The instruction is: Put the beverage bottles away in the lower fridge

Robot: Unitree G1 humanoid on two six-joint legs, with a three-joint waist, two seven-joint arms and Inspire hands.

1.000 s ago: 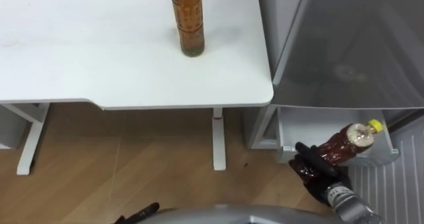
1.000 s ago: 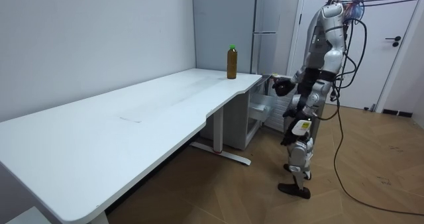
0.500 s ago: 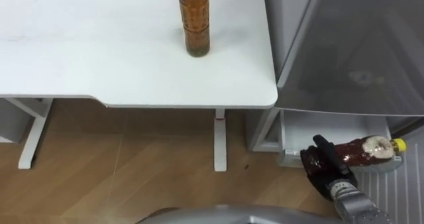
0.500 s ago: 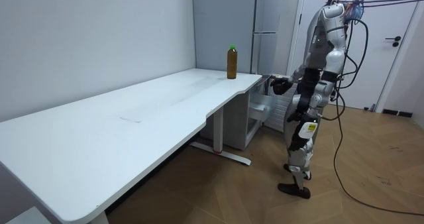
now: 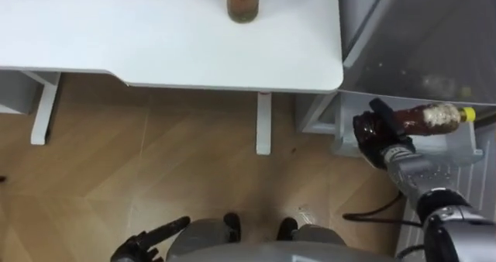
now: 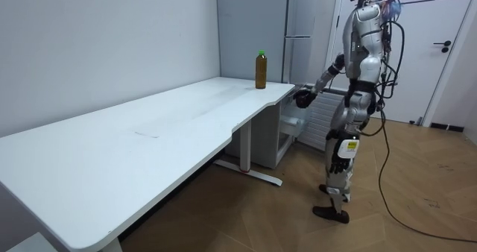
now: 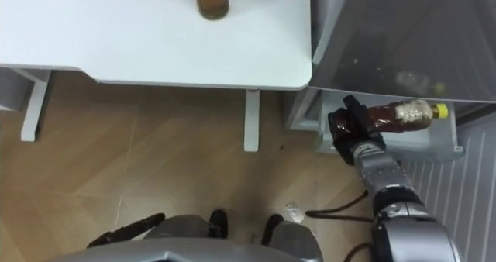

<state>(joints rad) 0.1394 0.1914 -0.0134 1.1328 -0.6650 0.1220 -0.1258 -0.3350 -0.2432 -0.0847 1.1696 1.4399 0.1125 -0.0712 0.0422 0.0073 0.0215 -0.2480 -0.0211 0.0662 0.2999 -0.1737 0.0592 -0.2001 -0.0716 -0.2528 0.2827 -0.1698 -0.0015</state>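
Observation:
My right hand (image 5: 377, 135) is shut on a brown drink bottle (image 5: 425, 117) with a yellow cap. It holds the bottle on its side, cap to the right, over the open white drawer (image 5: 459, 147) at the bottom of the fridge (image 5: 422, 41). A second bottle of amber drink (image 5: 242, 0) stands upright near the right end of the white table (image 5: 116, 45); in the room view this bottle (image 6: 261, 69) has a green cap. My left hand (image 5: 149, 243) hangs low by my side, fingers relaxed.
I stand on wooden floor in front of the table's end and the fridge (image 6: 298, 36). A white table leg (image 5: 264, 122) stands just left of the drawer. A ribbed white panel (image 5: 465, 208) lies to the right below the drawer.
The view has tipped further down toward the floor. My right arm has reached further toward the fridge, and the bottle has tipped from slanted to level over the drawer.

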